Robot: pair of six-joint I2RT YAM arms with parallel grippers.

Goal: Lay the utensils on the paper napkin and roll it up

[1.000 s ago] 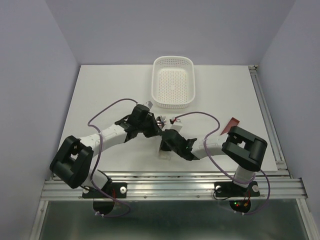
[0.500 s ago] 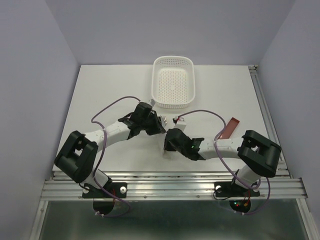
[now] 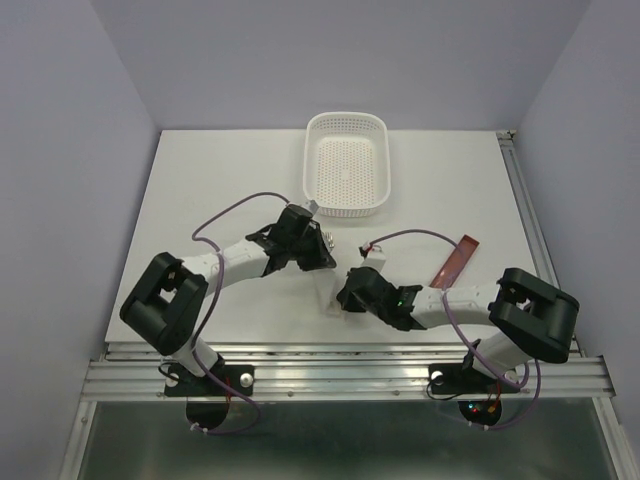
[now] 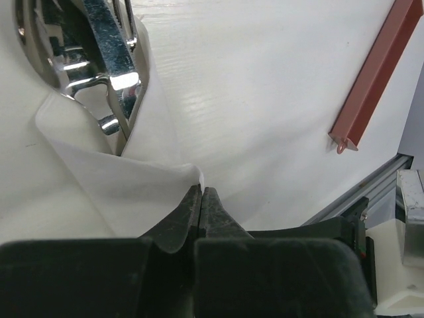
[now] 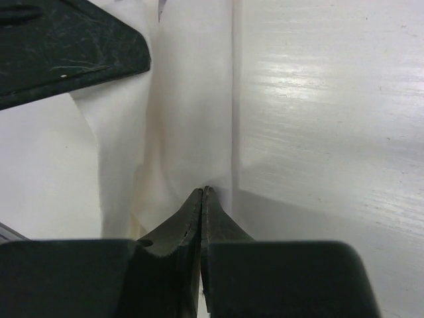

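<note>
Left gripper [image 4: 202,193]: jaws pressed together, pinching a corner of the paper napkin [image 4: 112,175]. The utensils [image 4: 99,46] lie inside the fold at 11 o'clock from that pinch, shiny metal heads poking out (handles hidden). Right gripper [image 5: 202,192]: jaws closed too, nipping the napkin's crease at the other end. We judge the rolling step is in hand. To do it well we'd turn both ends together with a light, even pull, since the thin soft sheet looks tear-prone and the smooth hard metal could slide out. The perforated white plastic basket [image 3: 308,170] sits at 12 o'clock of the bundle, a rigid red-brown strip [image 4: 374,73] at 3 o'clock.
</note>
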